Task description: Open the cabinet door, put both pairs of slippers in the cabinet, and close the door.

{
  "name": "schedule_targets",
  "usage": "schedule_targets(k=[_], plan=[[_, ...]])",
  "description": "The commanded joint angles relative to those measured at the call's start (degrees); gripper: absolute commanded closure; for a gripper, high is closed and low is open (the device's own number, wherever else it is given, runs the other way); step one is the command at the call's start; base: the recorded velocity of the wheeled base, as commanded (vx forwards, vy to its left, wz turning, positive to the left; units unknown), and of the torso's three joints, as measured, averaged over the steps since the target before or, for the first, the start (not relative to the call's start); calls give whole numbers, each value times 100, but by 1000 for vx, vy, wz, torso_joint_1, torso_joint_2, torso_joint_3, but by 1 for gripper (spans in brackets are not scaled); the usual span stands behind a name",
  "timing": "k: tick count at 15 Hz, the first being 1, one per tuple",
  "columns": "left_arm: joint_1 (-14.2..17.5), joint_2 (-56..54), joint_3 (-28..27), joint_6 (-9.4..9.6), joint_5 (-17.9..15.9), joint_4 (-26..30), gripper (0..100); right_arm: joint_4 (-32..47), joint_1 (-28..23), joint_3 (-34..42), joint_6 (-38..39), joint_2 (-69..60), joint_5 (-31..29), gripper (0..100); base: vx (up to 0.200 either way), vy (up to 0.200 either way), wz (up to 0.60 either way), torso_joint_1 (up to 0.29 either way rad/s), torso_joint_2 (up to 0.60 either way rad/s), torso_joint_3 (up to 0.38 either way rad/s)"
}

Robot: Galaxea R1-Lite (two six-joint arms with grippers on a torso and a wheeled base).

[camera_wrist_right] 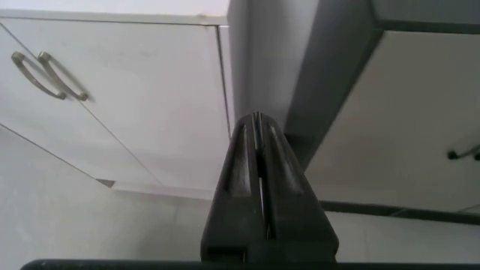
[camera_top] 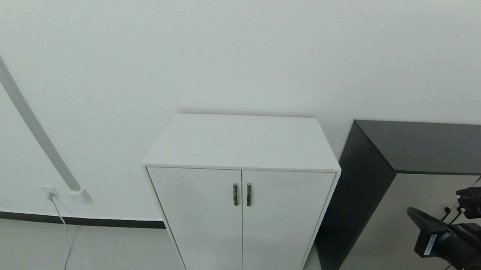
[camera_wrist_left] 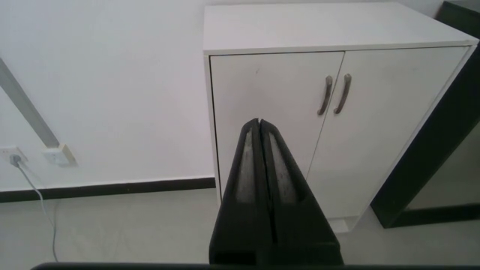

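The white cabinet [camera_top: 242, 141] stands straight ahead of the left pincer [camera_wrist_left: 259, 124]. Both of its flat, smooth doors [camera_top: 196, 215] are shut, and the two slim, curved metal handles [camera_top: 235, 194] sit side by side at the middle seam. The left pincer's black fingers are pressed together and grip nothing. The right pincer [camera_wrist_right: 257, 118] is closed and empty in the same way. It points at the narrow gap between the cabinet, on its left, and a boxy dark unit [camera_top: 358, 192] with a glossy grey front, on its right. A small white label [camera_top: 427, 250] on the right arm has print too small to read. Far left of both pincers, a white duct [camera_top: 21, 105] slants down the plain wall [camera_top: 229, 46] to a socket [camera_top: 49, 191]. A grey cable [camera_top: 65, 228] drops from the socket past the black skirting [camera_top: 64, 219] to the pale floor [camera_top: 16, 246].
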Motion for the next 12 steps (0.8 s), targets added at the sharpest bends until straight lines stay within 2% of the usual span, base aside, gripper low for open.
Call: schedule_targets(k=[1,5,8,12], plan=[[-1,0,0,0,0,0,100,3,-60,343,-29,-558,7,100,0,0,0,0,0,0],[-1,0,0,0,0,0,100,680,-174,369,-81,-1234,7,100,0,0,0,0,0,0],[-1,9,0,0,0,0,100,2165,-166,369,-81,-2430,87,100,0,0,0,0,0,0],[-1,0,0,0,0,0,100,3264,-166,369,-99,-3300,271,100,0,0,0,0,0,0]])
